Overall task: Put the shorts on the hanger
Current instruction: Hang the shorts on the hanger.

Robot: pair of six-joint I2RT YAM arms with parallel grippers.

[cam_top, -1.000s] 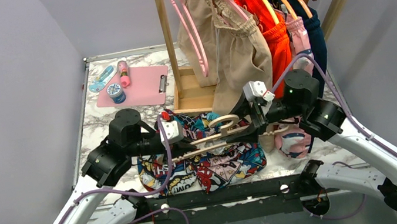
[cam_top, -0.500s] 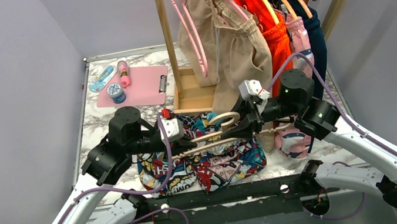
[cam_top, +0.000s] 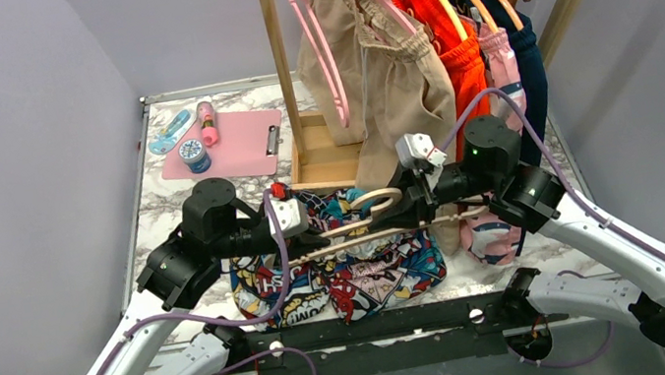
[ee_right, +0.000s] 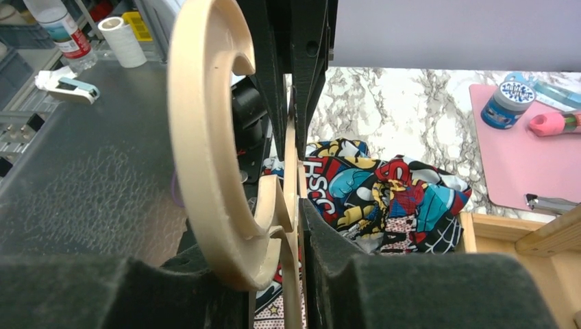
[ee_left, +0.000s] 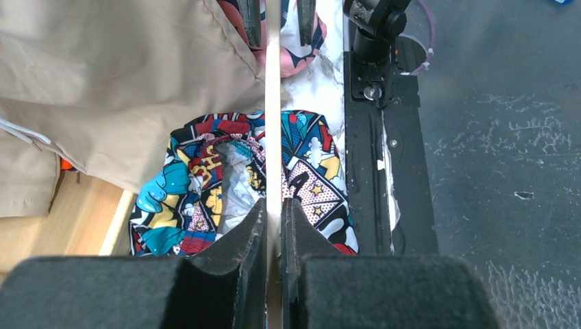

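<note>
The comic-print shorts (cam_top: pixel 377 275) lie crumpled on the marble table near the front edge, under the hanger. The cream hanger (cam_top: pixel 365 232) is held level above them by my left gripper. My left gripper (cam_top: pixel 322 241) is shut on the hanger's left end. In the left wrist view the left gripper (ee_left: pixel 273 205) pinches the hanger (ee_left: pixel 273 123), seen edge-on, with the shorts (ee_left: pixel 199 178) below. My right gripper (cam_top: pixel 405 216) is closing around the hanger near its hook. In the right wrist view the right gripper (ee_right: pixel 288 219) is closing around the frame beside the hook (ee_right: pixel 205 137), above the shorts (ee_right: pixel 384 199).
A wooden rack (cam_top: pixel 284 75) stands behind, hung with beige shorts (cam_top: pixel 403 87) on pink hangers (cam_top: pixel 312 41), an orange garment (cam_top: pixel 460 69) and others. A pink clipboard (cam_top: pixel 228 143) with small items lies at the back left. A pinkish item (cam_top: pixel 487 239) lies at the right.
My right gripper has closed further around the hanger near its hook. The left arm and the shorts have barely moved.
</note>
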